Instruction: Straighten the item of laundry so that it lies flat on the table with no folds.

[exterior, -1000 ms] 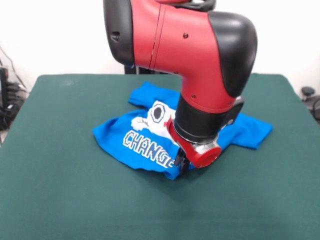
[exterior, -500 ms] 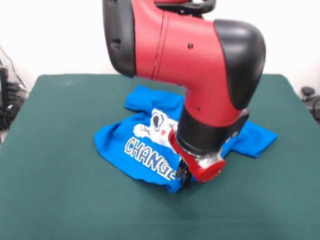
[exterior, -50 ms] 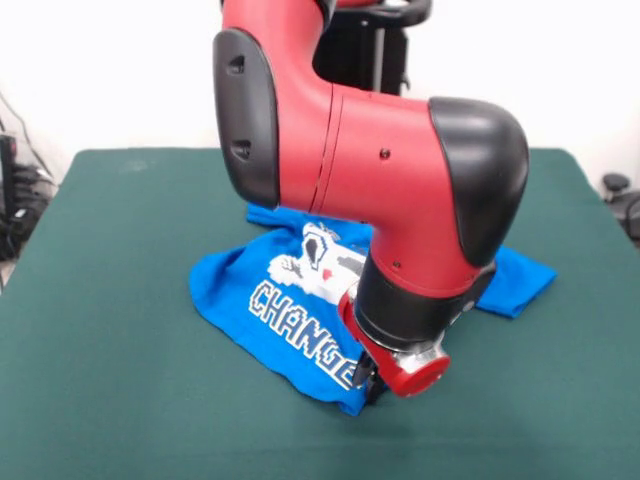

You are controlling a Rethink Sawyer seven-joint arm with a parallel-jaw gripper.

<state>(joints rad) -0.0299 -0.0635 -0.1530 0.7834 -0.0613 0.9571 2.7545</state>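
Observation:
The item of laundry (exterior, -50 ms: 262,292), a bright blue T-shirt with a white print and "CHANGE" lettering, lies rumpled in the middle of the dark green table (exterior, -50 ms: 110,390). One sleeve (exterior, -50 ms: 520,282) sticks out to the right. The other side is folded and hidden behind my red and black arm. My gripper (exterior, -50 ms: 367,388) is down at the shirt's near hem corner, shut on the cloth. That corner is drawn out to a point towards the table's near edge. The bulky wrist hides most of the fingers and the shirt's right half.
Green cloth stretches wide on every side of the shirt. Cables (exterior, -50 ms: 14,205) hang off the table's left edge, and a dark object (exterior, -50 ms: 618,190) sits beyond the right edge.
My gripper has moved towards the near edge with the hem corner in it. The shirt has stretched and slid the same way, and more of the lettering shows.

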